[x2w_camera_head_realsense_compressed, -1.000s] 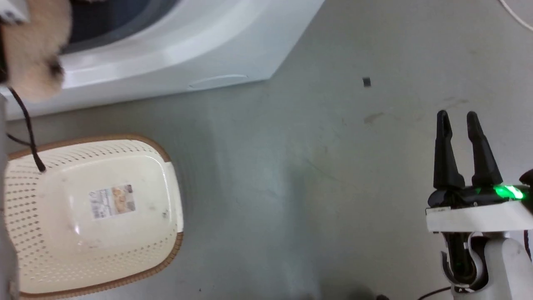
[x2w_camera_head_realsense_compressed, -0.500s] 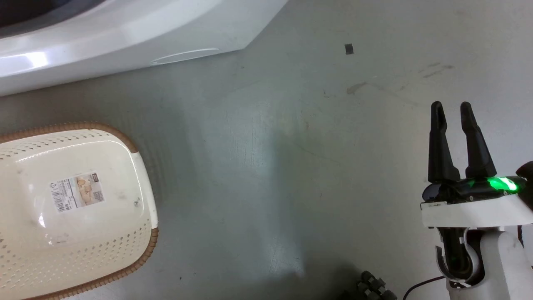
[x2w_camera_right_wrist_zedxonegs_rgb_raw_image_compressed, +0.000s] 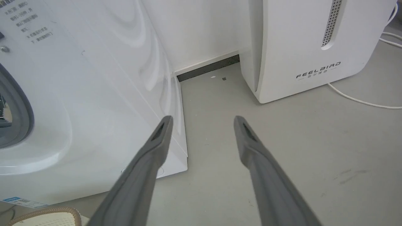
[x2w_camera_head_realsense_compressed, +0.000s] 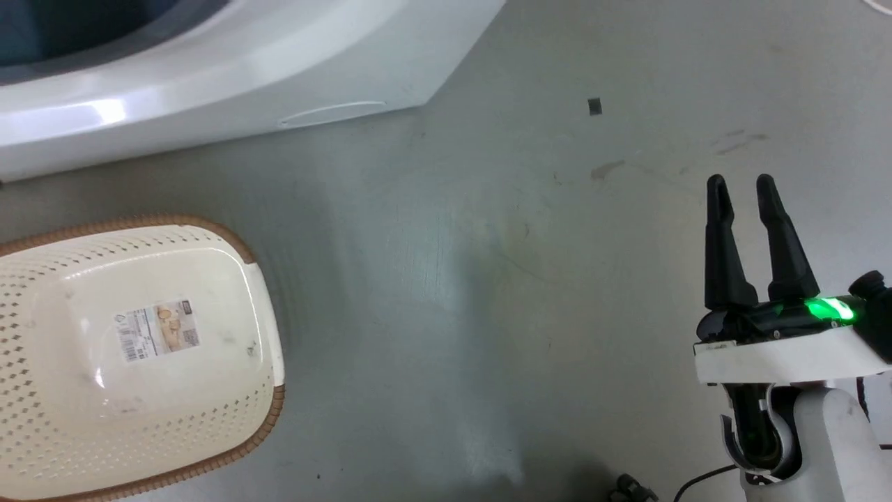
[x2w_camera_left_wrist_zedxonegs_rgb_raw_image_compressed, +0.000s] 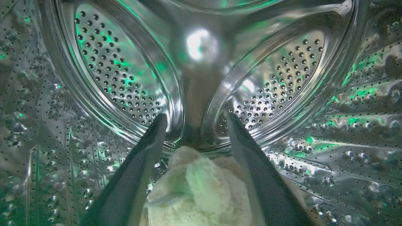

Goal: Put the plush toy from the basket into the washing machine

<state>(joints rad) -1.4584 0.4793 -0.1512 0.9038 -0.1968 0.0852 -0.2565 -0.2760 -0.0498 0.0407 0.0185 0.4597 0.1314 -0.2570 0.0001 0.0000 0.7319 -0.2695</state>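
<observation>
Now, the step: by my reading, letting go of the plush toy (x2w_camera_left_wrist_zedxonegs_rgb_raw_image_compressed: 201, 188) inside the washing machine (x2w_camera_head_realsense_compressed: 244, 70), then getting the arm out.
Toy's place: bottom centre of the left wrist view, low in the steel drum (x2w_camera_left_wrist_zedxonegs_rgb_raw_image_compressed: 125, 78), between the roots of the two dark fingers.
Left pincer (x2w_camera_left_wrist_zedxonegs_rgb_raw_image_compressed: 196, 116): wide, tips apart and pointing at the drum's back wall. From this angle it is hard to tell whether the shaggy fur touches the fingers' inner faces.
Right pincer (x2w_camera_head_realsense_compressed: 741, 183): lower right of the head view, fingers parted, holding nothing, over bare floor (x2w_camera_head_realsense_compressed: 453, 279).
Basket (x2w_camera_head_realsense_compressed: 230, 390): lower left of the head view, with nothing in it but the label sticker on its bottom.
Doing it well: hold the fingers spread and draw the arm straight back along its own line, so no fur snags and rides out with it.
Watch for: the grey gasket (x2w_camera_right_wrist_zedxonegs_rgb_raw_image_compressed: 19, 110) at the porthole; a sideways pull could catch it or drag the toy onto the lip.
Done when: the toy lies wholly past the opening and the arm is out.
</observation>
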